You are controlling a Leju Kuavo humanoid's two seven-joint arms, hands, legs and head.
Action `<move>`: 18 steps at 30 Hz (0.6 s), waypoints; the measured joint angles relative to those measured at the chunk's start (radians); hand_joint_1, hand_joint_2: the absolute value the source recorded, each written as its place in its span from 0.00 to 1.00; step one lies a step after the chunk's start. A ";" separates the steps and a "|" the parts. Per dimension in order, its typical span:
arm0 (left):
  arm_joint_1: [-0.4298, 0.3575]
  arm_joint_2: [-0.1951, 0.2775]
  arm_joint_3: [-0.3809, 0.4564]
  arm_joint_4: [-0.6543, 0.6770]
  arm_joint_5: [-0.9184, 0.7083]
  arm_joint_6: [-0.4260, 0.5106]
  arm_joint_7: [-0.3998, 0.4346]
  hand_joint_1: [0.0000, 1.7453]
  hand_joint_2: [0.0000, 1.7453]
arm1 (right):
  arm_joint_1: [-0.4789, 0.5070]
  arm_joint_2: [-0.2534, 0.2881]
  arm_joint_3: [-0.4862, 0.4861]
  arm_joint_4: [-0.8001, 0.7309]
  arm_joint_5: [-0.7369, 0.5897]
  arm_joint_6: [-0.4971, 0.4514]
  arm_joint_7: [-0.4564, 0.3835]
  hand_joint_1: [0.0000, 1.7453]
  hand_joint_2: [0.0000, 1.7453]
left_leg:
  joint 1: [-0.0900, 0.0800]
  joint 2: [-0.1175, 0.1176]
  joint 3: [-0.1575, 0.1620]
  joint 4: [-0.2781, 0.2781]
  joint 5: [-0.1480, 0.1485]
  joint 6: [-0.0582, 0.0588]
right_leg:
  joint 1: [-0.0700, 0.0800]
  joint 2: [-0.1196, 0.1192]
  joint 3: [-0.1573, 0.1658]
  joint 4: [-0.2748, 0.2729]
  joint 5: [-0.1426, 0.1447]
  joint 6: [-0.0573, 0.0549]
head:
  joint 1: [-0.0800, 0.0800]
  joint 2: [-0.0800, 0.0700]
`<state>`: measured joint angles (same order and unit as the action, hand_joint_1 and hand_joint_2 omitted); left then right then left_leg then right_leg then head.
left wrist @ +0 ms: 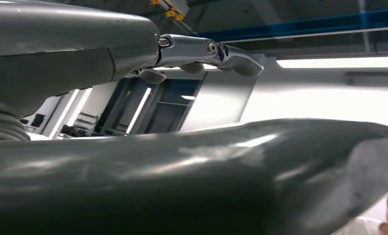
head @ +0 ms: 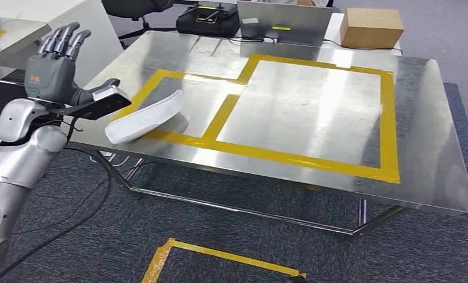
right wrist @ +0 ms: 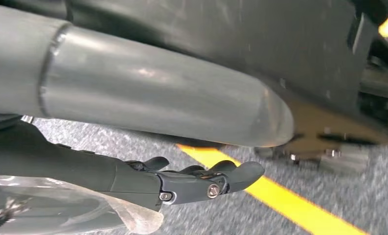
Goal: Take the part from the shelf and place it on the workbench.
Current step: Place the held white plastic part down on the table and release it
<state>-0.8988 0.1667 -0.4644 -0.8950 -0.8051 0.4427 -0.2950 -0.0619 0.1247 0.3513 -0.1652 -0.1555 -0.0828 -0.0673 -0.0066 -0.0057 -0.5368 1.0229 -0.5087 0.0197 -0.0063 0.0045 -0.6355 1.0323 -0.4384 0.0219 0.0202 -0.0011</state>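
Note:
The white curved part (head: 146, 117) lies on the steel workbench (head: 337, 112) near its left front edge, across the yellow tape outline (head: 267, 153). Its near end reaches the table's rim. My left hand (head: 57, 65) is raised just left of that end, fingers pointing up and spread, thumb stretched toward the part. It holds nothing. The left wrist view has the thick thumb (left wrist: 192, 171) and straight fingers (left wrist: 206, 51) against a ceiling. My right hand (right wrist: 182, 181) hangs over grey carpet with its fingers extended and nothing in them.
At the workbench's far edge stand a cardboard box (head: 372, 26), a silver laptop (head: 281, 20) and a black bag (head: 208, 19). Another table (head: 7, 35) is at the far left. Yellow floor tape (head: 219, 256) marks the carpet in front. A person (left wrist: 377, 223) stands nearby.

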 joint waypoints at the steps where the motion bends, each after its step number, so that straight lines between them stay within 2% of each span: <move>1: 0.003 0.003 0.001 -0.019 0.004 -0.007 0.004 0.00 0.00 | 0.001 0.001 -0.001 0.000 -0.001 0.000 -0.002 0.00 0.00 | 0.002 0.001 -0.003 -0.007 0.009 0.004 | 0.000 0.000 -0.005 0.002 -0.005 0.006 | 0.000 0.000; 2: 0.005 0.004 0.001 -0.036 0.006 -0.014 0.006 0.00 0.00 | 0.001 0.002 -0.003 0.000 -0.001 0.000 -0.003 0.00 0.00 | 0.005 0.003 -0.010 -0.013 0.021 0.009 | 0.000 0.000 -0.015 0.017 -0.025 0.011 | 0.001 0.000; 3: 0.007 0.005 0.002 -0.052 0.009 -0.019 0.008 0.00 0.00 | 0.001 0.002 -0.005 0.000 -0.002 0.001 -0.004 0.00 0.00 | 0.009 0.005 -0.019 -0.019 0.032 0.013 | 0.000 0.000 -0.030 0.050 -0.059 0.015 | 0.003 0.000; 5: 0.012 0.009 0.002 -0.077 0.012 -0.028 0.008 0.00 0.00 | 0.000 0.002 -0.007 -0.001 -0.001 0.003 -0.004 0.00 0.00 | 0.010 0.006 -0.043 -0.019 0.053 0.018 | -0.002 0.000 -0.069 0.170 -0.145 0.022 | 0.006 0.000; 6: 0.015 0.011 0.002 -0.084 0.013 -0.031 0.008 0.00 0.00 | 0.000 0.002 -0.008 -0.001 -0.002 0.004 -0.004 0.00 0.00 | 0.010 0.006 -0.056 -0.019 0.063 0.017 | -0.004 -0.001 -0.082 0.229 -0.172 0.025 | 0.006 0.000; 7: 0.020 0.013 0.002 -0.091 0.014 -0.033 0.008 0.00 0.00 | 0.000 0.002 -0.009 -0.001 -0.002 0.005 -0.004 0.00 0.00 | 0.010 0.006 -0.069 -0.019 0.072 0.016 | -0.005 -0.001 -0.084 0.265 -0.178 0.028 | 0.006 0.000; 8: 0.025 0.015 0.002 -0.095 0.014 -0.034 0.008 0.00 0.00 | 0.000 0.002 -0.011 -0.001 -0.002 0.005 -0.004 0.00 0.00 | 0.011 0.006 -0.081 -0.018 0.082 0.014 | -0.005 -0.001 -0.070 0.268 -0.164 0.030 | 0.006 0.000; 9: 0.029 0.016 0.002 -0.100 0.014 -0.035 0.008 0.00 0.00 | 0.000 0.002 -0.012 -0.001 -0.002 0.005 -0.004 0.00 0.00 | 0.011 0.006 -0.093 -0.017 0.090 0.012 | -0.006 -0.002 -0.037 0.232 -0.137 0.031 | 0.006 0.000; 10: 0.031 0.018 0.002 -0.105 0.015 -0.035 0.008 0.00 0.00 | -0.002 0.002 -0.014 -0.001 -0.002 0.005 -0.004 0.00 0.00 | 0.012 0.006 -0.104 -0.014 0.099 0.008 | -0.006 -0.002 0.012 0.167 -0.111 0.030 | 0.006 0.000; 11: 0.033 0.020 0.003 -0.110 0.015 -0.036 0.008 0.00 0.00 | -0.003 0.002 -0.014 -0.002 -0.002 0.005 -0.004 0.00 0.00 | 0.011 0.005 -0.114 -0.011 0.106 0.003 | -0.005 -0.002 0.067 0.091 -0.099 0.029 | 0.006 0.000; 12: 0.033 0.023 0.004 -0.115 0.016 -0.037 0.009 0.00 0.00 | -0.005 0.002 -0.015 -0.002 -0.003 0.005 -0.004 0.00 0.00 | 0.011 0.005 -0.121 -0.008 0.113 -0.003 | -0.004 0.000 0.109 0.028 -0.098 0.025 | 0.005 0.000; 13: 0.034 0.025 0.005 -0.119 0.017 -0.038 0.009 0.00 0.00 | -0.006 0.002 -0.015 -0.003 -0.003 0.005 -0.004 0.00 0.00 | 0.010 0.006 -0.126 -0.005 0.121 -0.008 | -0.003 0.001 0.134 -0.014 -0.104 0.021 | 0.005 0.000; 14: 0.035 0.027 0.006 -0.123 0.018 -0.038 0.009 0.00 0.00 | -0.006 0.002 -0.016 -0.003 -0.004 0.006 -0.004 0.00 0.00 | 0.009 0.006 -0.129 -0.006 0.129 -0.014 | -0.001 0.002 0.142 -0.030 -0.109 0.015 | 0.004 0.000; 16: 0.044 0.031 0.006 -0.130 0.021 -0.039 0.008 0.00 0.00 | -0.004 0.002 -0.017 -0.003 -0.005 0.007 -0.004 0.00 0.00 | 0.010 0.005 -0.133 -0.008 0.137 -0.025 | -0.001 0.002 0.129 -0.033 -0.097 -0.003 | 0.004 0.000; 17: 0.050 0.035 0.006 -0.135 0.023 -0.038 0.008 0.00 0.00 | -0.004 0.003 -0.017 -0.003 -0.006 0.007 -0.004 0.00 0.00 | 0.011 0.005 -0.138 0.001 0.123 -0.031 | -0.002 0.000 0.124 -0.033 -0.087 -0.014 | 0.003 0.000; 18: 0.057 0.040 0.007 -0.140 0.027 -0.037 0.008 0.00 0.00 | -0.004 0.003 -0.018 -0.003 -0.008 0.007 -0.005 0.00 0.00 | 0.013 0.004 -0.147 0.029 0.088 -0.036 | -0.004 -0.001 0.114 -0.036 -0.076 -0.025 | 0.001 0.000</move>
<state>-0.8415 0.2068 -0.4576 -1.0353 -0.7777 0.4054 -0.2873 -0.0655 0.1282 0.3333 -0.1684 -0.1635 -0.0757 -0.0724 0.0061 -0.0013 -0.6843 1.0519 -0.4204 -0.0165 -0.0105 0.0032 -0.5214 0.9964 -0.5141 -0.0029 0.0212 -0.0011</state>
